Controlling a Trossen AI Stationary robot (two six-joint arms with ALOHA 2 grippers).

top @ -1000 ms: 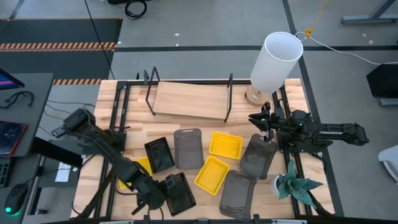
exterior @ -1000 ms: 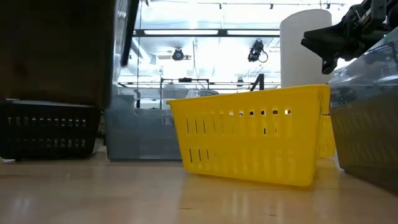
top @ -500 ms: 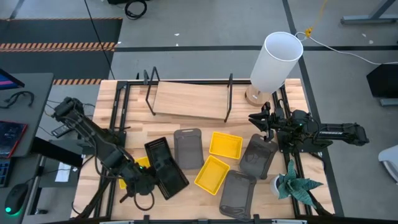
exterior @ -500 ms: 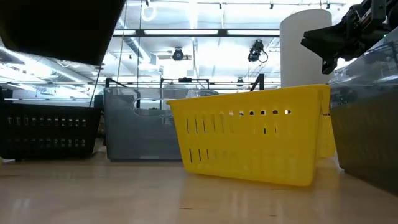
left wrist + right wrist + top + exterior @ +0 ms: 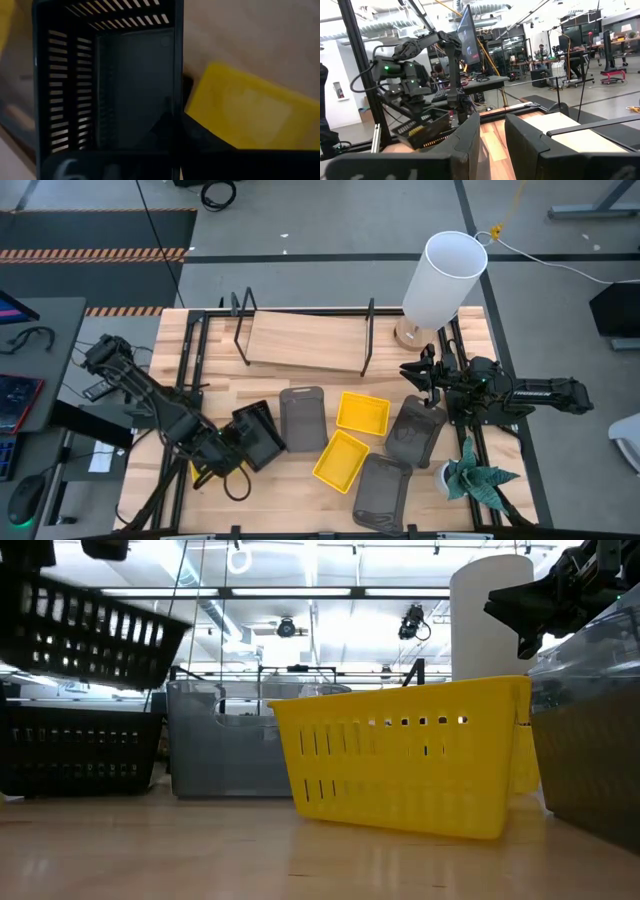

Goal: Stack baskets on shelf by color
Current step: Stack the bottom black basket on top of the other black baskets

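My left gripper [image 5: 228, 448] is shut on a black basket [image 5: 258, 435] and holds it in the air on the table's left near part. In the low view this basket [image 5: 85, 635] hangs tilted above a second black basket [image 5: 80, 750], which stands on the table. Yellow baskets [image 5: 362, 413] [image 5: 340, 460] and dark grey baskets [image 5: 302, 418] [image 5: 412, 430] [image 5: 380, 490] lie on the tabletop. Another yellow basket [image 5: 250, 110] lies below the left arm. The wooden shelf [image 5: 305, 340] stands at the far edge. My right gripper [image 5: 424, 375], open by a narrow gap, hovers over the right side. My left gripper grips the black basket by a side wall's rim [image 5: 176, 117], close to the corner nearest the wrist. One finger [image 5: 210, 142] lies outside the wall and a dark tip shows inside. The fingers come slanting from the table's left near side. The basket is lifted clear and tilted.
A tall white cylinder [image 5: 443, 275] stands at the far right corner, and a small plant [image 5: 475, 478] at the near right. Black metal rails run along both table sides. Bare wood shows near the near edge [image 5: 290, 500].
My left gripper has carried the black basket up from near the near edge toward the far edge. The basket has turned about and now hangs over the other black basket. The right arm has kept still.
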